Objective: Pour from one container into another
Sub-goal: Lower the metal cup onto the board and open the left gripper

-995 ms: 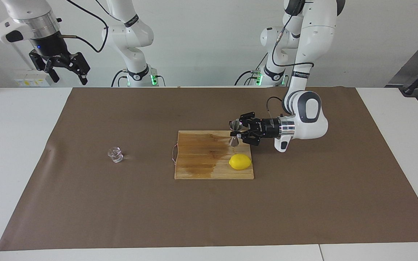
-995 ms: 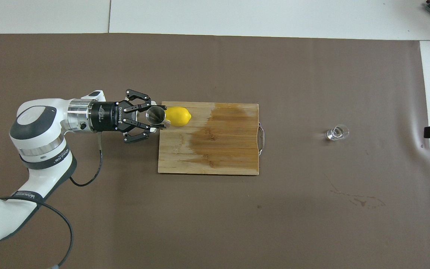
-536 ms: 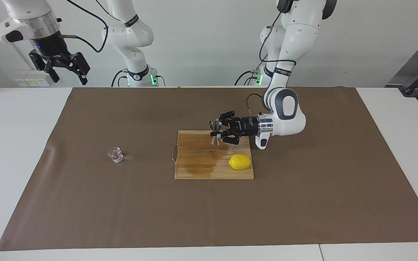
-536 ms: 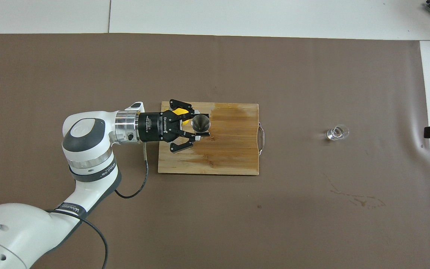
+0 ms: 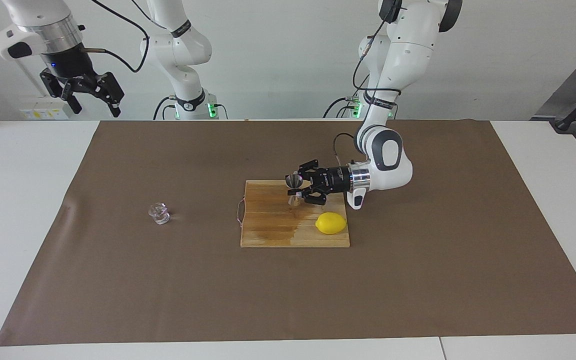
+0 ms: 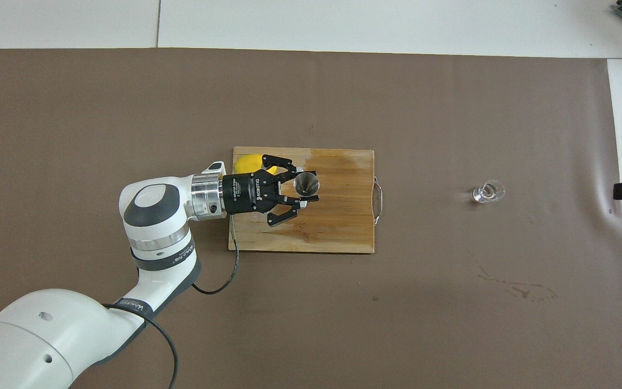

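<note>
Left end effector (image 5: 299,189) — clamped on upright steel jigger (image 5: 294,189) over cutting board (image 5: 268,230); right end effector (image 5: 89,92) — parted, raised, idle; glass cup (image 5: 159,213) on worktop.

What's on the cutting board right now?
On the cutting board: a lemon at the left arm's end and a dark wet stain. The upright jigger held by the left gripper is above the board, its base clear of the wood.

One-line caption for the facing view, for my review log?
Left gripper holds the silvery hourglass-shaped steel jigger upright over the wooden cutting board.
</note>
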Controlling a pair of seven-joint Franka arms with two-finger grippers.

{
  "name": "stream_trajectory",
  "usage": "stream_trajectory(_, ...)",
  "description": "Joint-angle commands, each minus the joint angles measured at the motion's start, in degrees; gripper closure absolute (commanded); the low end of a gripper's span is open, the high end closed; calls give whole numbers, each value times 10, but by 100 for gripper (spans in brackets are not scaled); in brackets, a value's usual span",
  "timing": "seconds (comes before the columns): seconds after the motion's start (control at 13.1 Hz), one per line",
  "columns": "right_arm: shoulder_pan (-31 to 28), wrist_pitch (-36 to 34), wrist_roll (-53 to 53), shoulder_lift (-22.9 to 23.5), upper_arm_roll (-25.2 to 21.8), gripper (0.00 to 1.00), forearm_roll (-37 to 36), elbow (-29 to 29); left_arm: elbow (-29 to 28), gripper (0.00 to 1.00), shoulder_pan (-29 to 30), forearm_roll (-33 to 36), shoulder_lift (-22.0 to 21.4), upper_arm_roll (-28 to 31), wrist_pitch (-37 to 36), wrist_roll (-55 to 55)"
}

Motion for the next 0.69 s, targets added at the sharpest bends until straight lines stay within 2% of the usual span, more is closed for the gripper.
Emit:
stream_trajectory(0.0, -3, -4, 6, -11, 2, 0, 4, -8, -5, 59, -10, -26, 8, 9, -10, 25)
stream_trajectory(0.61, -3, -4, 6, -11, 2, 0, 4, -8, -3, 59, -10, -36, 34, 9, -15, 83)
